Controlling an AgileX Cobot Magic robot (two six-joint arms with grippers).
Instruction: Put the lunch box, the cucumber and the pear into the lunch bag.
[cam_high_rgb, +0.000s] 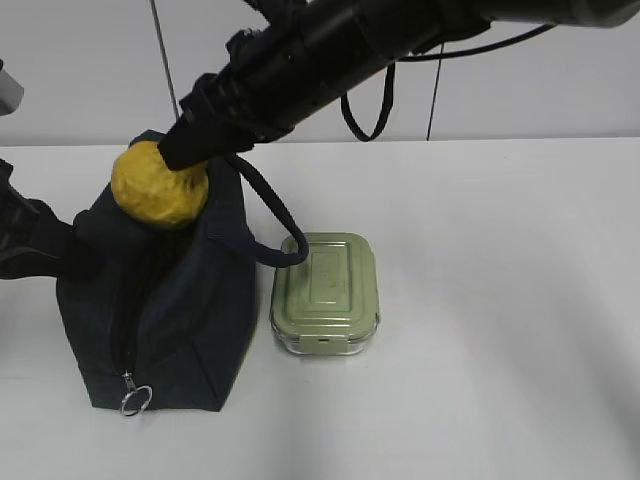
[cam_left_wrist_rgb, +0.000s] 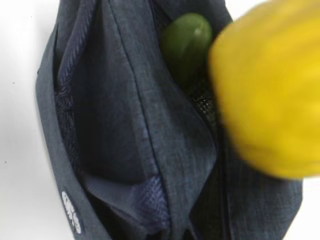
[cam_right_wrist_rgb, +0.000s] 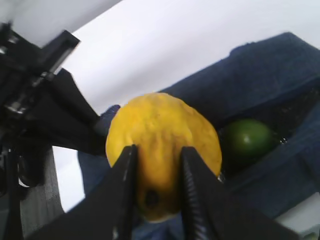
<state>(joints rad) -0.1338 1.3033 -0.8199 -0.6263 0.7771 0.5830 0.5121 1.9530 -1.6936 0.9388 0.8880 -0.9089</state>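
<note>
The right gripper (cam_right_wrist_rgb: 156, 197) reaches across from the upper right of the exterior view, its fingers (cam_right_wrist_rgb: 122, 195) clamped on the pear (cam_high_rgb: 160, 184), one on each side of the yellow fruit. The pear hangs over the open top of the lunch bag (cam_high_rgb: 170, 310), at the end of the bag nearest the bench's far edge. In the right wrist view a dark spot shows on the pear between the two fingers.

The lunch bag stands toward the left side of the white bench (cam_high_rgb: 500, 300), its long zipper running toward the near edge and ending in a metal ring pull (cam_high_rgb: 136, 399). Its looped handle (cam_high_rgb: 270, 215) droops to the right, and the loop's end rests on the far left corner of the lunch box (cam_high_rgb: 325, 295).

The lunch box sits on the bench just beside the bag's right wall, sage-green lid on, roughly midway between the far and near edges.

The cucumber (cam_left_wrist_rgb: 186, 44) is already inside the bag; one rounded dark green end shows in the opening, just beside the pear.

The left gripper (cam_high_rgb: 45, 240) meets the bag's left wall, its fingers together, seemingly pinching the fabric, though the grip itself cannot be made out
</note>
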